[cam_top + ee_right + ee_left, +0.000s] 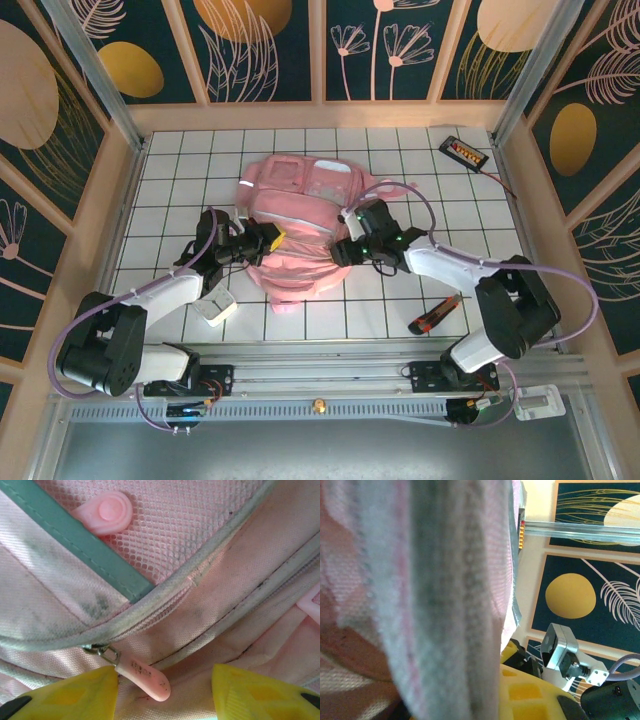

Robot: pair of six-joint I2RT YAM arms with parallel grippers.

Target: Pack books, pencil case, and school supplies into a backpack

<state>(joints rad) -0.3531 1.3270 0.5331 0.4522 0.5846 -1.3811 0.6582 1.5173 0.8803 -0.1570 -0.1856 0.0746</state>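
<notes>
Pink backpack [300,215] lies mid-table; left gripper [268,240] pinches its left edge tight, while right gripper [165,682] stands spread, a zipper pull [147,680] between its fingers.

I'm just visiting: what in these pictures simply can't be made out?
- Inside the backpack: top view, its own pink fabric covers whatever is packed.
- Left fingers: left wrist view, blurred backpack fabric close to the lens hides most of them.
- Right fingers: right wrist view, cut off by the bottom edge.
</notes>
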